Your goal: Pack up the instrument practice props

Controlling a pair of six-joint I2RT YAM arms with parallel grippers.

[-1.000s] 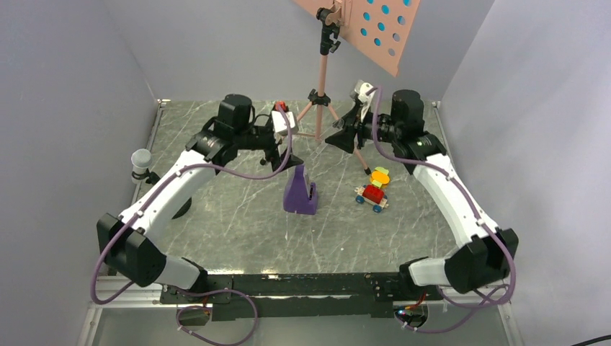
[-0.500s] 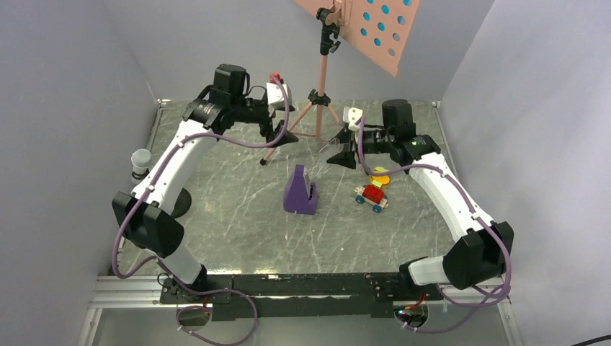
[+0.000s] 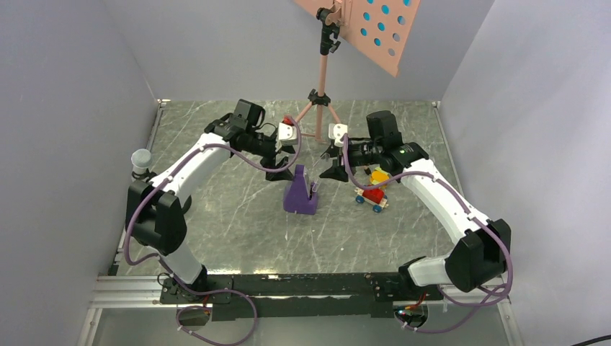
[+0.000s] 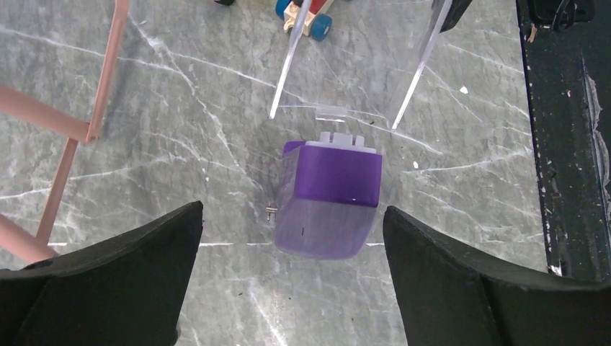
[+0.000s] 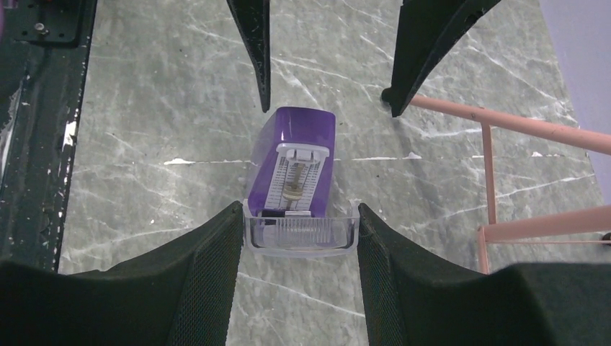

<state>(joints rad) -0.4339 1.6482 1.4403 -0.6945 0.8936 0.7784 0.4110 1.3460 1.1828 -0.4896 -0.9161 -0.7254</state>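
Two things are hard to read from the top cam. The clear cover (image 5: 301, 234) is nearly invisible there, and the music stand (image 3: 322, 79) is cut off: its perforated desk (image 3: 375, 29) runs out of frame at the top, and something cyan shows only through the holes. The stand's legs are partly behind both wrists. The yellow-orange toy (image 3: 380, 175) is half hidden by the right arm, w/ the red toy car (image 3: 372, 194) just in front of it.

The purple metronome (image 3: 301, 193) stands upright mid-table (image 3: 238, 216), in front of the stand and left of the car.

The left gripper (image 3: 282, 173) hangs just behind the metronome w/ jaws spread wide. In its wrist view the fingers sit well out to either side of the metronome, touching nothing.

The right gripper (image 3: 333, 171) is just right of and behind the metronome, fingers clamped on the clear cover, which fills the gap btwn them. Can't tell if the cover touches the metronome.

Vs 1 s ago: the left arm went up and back toward the stand, then came down close behind the metronome. The right gripper moved from beside the stand's legs forward and left, close to the metronome, cover in its grip throughout. Metronome, car and stand haven't shifted.
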